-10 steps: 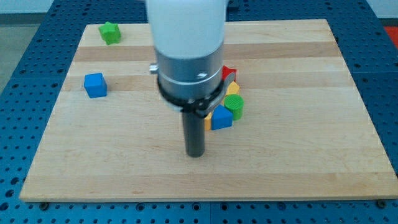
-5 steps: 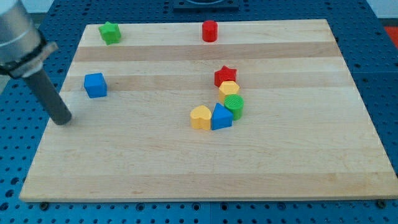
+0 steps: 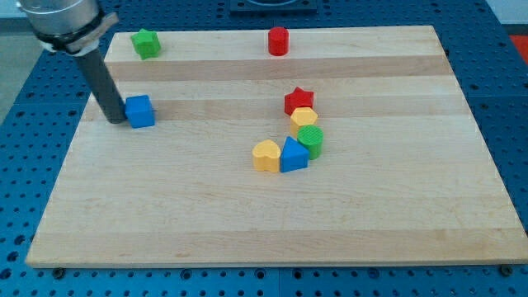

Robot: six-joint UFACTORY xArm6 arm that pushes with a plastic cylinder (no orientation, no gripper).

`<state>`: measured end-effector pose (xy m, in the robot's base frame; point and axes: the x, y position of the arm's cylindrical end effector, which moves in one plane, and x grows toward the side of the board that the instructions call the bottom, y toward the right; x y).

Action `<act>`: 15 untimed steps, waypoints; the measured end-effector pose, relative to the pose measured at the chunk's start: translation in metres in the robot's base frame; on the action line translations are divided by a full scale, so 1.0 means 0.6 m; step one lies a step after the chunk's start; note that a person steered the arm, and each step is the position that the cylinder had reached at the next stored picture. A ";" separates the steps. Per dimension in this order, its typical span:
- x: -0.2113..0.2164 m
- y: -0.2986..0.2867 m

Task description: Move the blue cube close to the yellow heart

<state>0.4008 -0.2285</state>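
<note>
The blue cube (image 3: 140, 111) sits on the wooden board (image 3: 379, 206) at the view's left. My tip (image 3: 116, 120) stands right against the cube's left side, touching it. The yellow heart (image 3: 266, 155) lies near the board's middle, well to the right of the cube and a little lower. It touches a blue block (image 3: 294, 154) on its right.
A green cylinder (image 3: 311, 139), a yellow block (image 3: 304, 119) and a red star (image 3: 299, 100) form a curved chain above the blue block. A green star (image 3: 146, 42) sits at the top left and a red cylinder (image 3: 279, 40) at the top middle.
My tip swept from the board's middle to the far left, then came up against the blue cube's left side. The cube has shifted slightly to the right.
</note>
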 end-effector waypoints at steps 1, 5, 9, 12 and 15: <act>0.000 0.044; -0.060 0.099; -0.062 0.231; -0.028 0.249; -0.003 0.254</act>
<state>0.3989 -0.0760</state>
